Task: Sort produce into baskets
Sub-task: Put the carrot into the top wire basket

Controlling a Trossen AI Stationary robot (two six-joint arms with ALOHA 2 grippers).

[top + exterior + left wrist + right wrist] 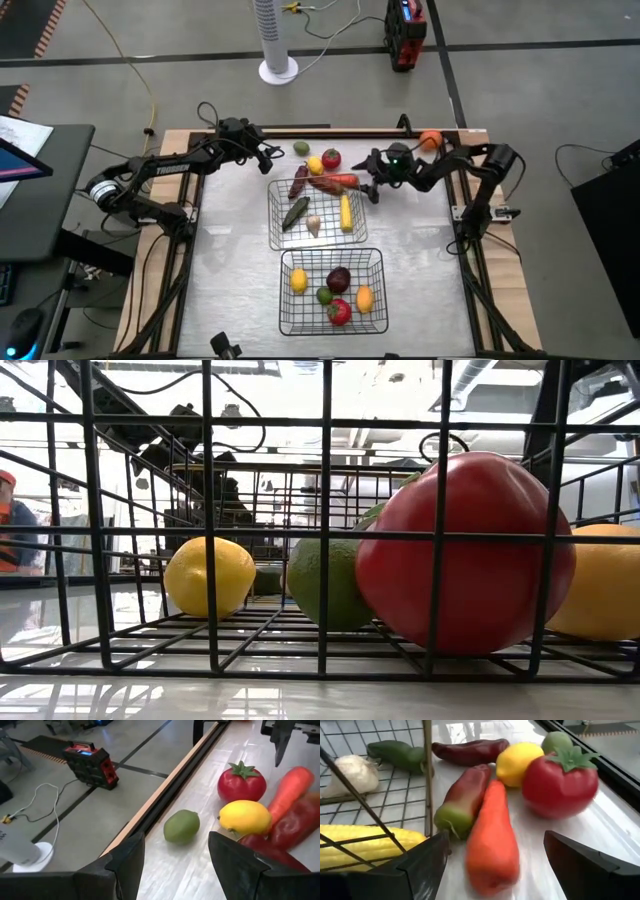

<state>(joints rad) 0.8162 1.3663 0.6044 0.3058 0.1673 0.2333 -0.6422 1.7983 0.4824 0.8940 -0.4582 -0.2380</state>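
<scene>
Loose produce lies at the table's far side: a green lime (181, 826), a yellow lemon (245, 817), a red tomato (560, 782), an orange carrot-shaped piece (492, 840), a red-green pepper (465, 800) and a dark red pepper (470, 750). My left gripper (268, 160) is open and empty, just left of the lime and lemon. My right gripper (372, 185) is open, with its fingers on either side of the orange piece's near end, touching nothing. The middle basket (275, 215) holds corn (370, 842), garlic (347, 772) and a green vegetable (397, 754). The near basket (285, 300) holds several fruits.
In the near basket lie a lemon (208, 575), a lime (325, 582), a red fruit (465, 550) and a yellow-orange fruit (600, 580). An orange (430, 140) sits at the far right corner. The table's raised far edge (165, 790) runs just behind the loose produce.
</scene>
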